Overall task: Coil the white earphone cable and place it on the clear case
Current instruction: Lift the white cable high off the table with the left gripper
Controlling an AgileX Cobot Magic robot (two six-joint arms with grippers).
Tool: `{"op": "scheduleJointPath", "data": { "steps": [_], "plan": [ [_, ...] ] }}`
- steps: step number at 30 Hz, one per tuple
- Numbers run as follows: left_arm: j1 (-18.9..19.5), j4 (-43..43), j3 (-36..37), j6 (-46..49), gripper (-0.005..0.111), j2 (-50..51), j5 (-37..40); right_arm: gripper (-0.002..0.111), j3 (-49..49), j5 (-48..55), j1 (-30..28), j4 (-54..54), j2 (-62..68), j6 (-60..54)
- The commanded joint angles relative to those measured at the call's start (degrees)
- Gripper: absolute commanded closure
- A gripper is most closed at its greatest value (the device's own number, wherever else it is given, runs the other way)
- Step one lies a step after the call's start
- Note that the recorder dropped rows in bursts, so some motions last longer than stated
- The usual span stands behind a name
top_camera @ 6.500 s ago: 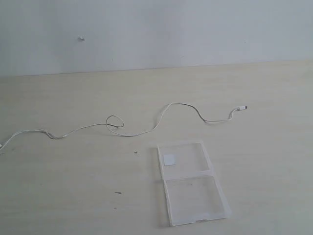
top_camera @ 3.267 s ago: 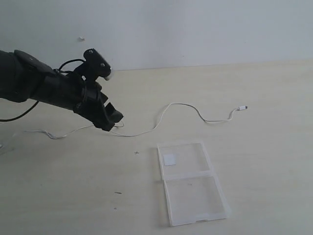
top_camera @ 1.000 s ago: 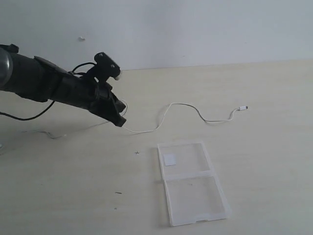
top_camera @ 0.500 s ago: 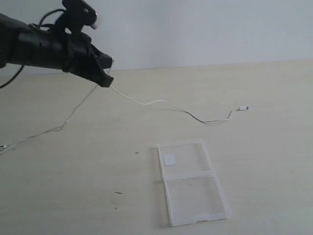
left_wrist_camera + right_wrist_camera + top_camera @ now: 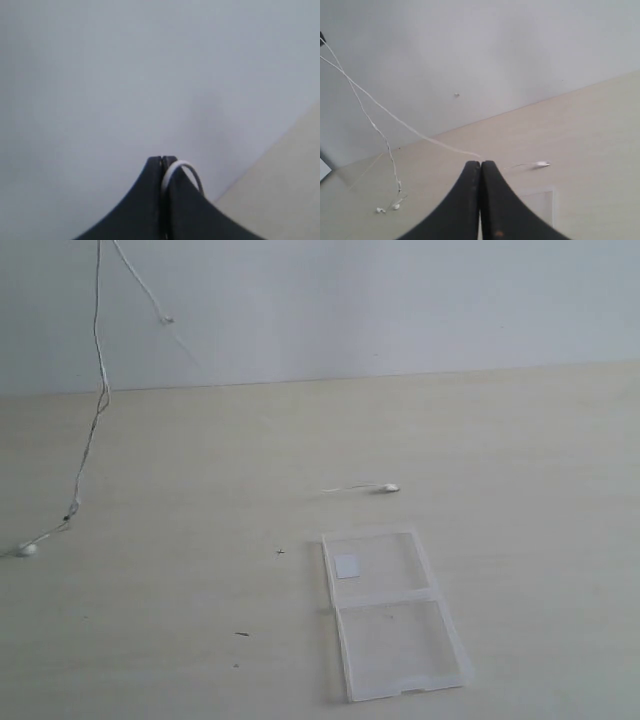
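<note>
Lower centre, we see the clear case [image 5: 392, 642] lying open; just beyond rests the plug [image 5: 389, 487] of the white earphone cable [image 5: 97, 340], which climbs out the upper left, clamped between the jaws of the left gripper [image 5: 161, 159]. The right gripper [image 5: 480, 162] has its jaws together.

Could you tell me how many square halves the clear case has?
2: the stickered half, farther from the camera, and the plain half, nearer it. Nothing covers either.
</note>
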Motion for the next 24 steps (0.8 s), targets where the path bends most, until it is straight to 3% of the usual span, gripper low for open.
{"op": "scheduleJointPath", "data": {
  "steps": [1, 12, 24],
  "plan": [
    [0.1, -0.1, -0.6, -0.6, 0.107, -4.6, -4.6, 0.108, 0.2, -0.1, -0.2, 0.0, 0.2, -0.2],
    [0.1, -1.1, -8.5, -0.4, 0.107, -12.4, -5.6, 0.108, 0.2, -0.1, -0.2, 0.0, 0.2, -0.2],
    [0.1, -0.4, -9.1, -4.7, 0.107, -22.2, 4.6, 0.108, 0.2, -0.1, -0.2, 0.0, 0.2, -0.2]
  ]
}}
